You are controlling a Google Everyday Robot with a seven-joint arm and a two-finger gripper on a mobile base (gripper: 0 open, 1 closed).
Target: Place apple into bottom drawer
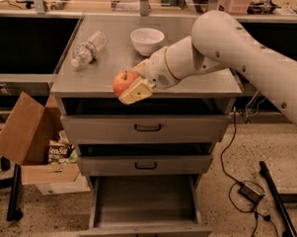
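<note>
The red-orange apple [123,82] is held in my gripper [131,84] at the front edge of the grey cabinet top [111,59], left of centre. The gripper's pale fingers [136,92] are shut around the apple, one below it and one behind. The white arm reaches in from the upper right. The bottom drawer [145,202] is pulled out wide open below, showing a plain grey interior with nothing in it. The two upper drawers [147,128] stand slightly ajar.
A white bowl [147,40] and a lying clear plastic bottle [88,49] sit on the cabinet top. An open cardboard box [31,140] stands on the floor to the left. Cables and a power brick [251,192] lie on the floor to the right.
</note>
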